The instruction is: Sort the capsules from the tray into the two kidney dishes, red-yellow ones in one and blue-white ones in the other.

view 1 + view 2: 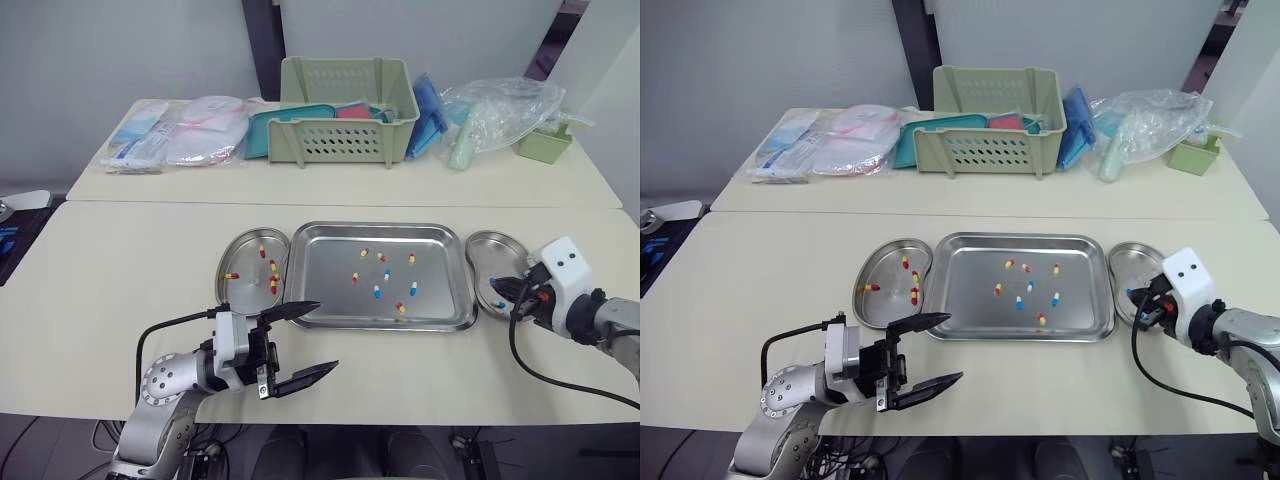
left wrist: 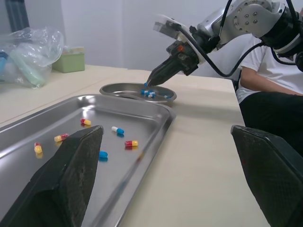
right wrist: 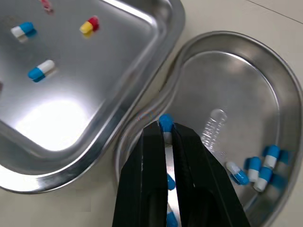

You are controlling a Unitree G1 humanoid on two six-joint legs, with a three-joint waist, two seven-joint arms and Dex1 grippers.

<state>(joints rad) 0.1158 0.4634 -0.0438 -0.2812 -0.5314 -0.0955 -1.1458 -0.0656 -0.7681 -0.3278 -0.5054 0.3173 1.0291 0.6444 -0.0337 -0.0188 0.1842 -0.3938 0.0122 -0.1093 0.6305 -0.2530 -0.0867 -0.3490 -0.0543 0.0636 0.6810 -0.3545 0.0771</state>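
Note:
The steel tray (image 1: pixel 330 285) lies mid-table and holds several red-yellow (image 1: pixel 365 252) and blue-white capsules (image 1: pixel 377 292). Against its left side sits a kidney dish (image 1: pixel 243 255) with several red-yellow capsules (image 1: pixel 273 284). On the tray's right is the other kidney dish (image 3: pixel 265 61), holding blue-white capsules (image 3: pixel 259 168). My right gripper (image 3: pixel 165 127) hangs over that dish's near-tray end, shut on a blue-white capsule (image 3: pixel 165 121). My left gripper (image 1: pixel 305 342) stands open and empty in front of the left dish, above the table's front edge.
On the back table stand a green basket (image 1: pixel 347 110), packets (image 1: pixel 190 130), a plastic bag (image 1: pixel 495 115) and a small green box (image 1: pixel 543 143). A person in a white shirt (image 2: pixel 265 71) sits at the table's front edge, between my arms.

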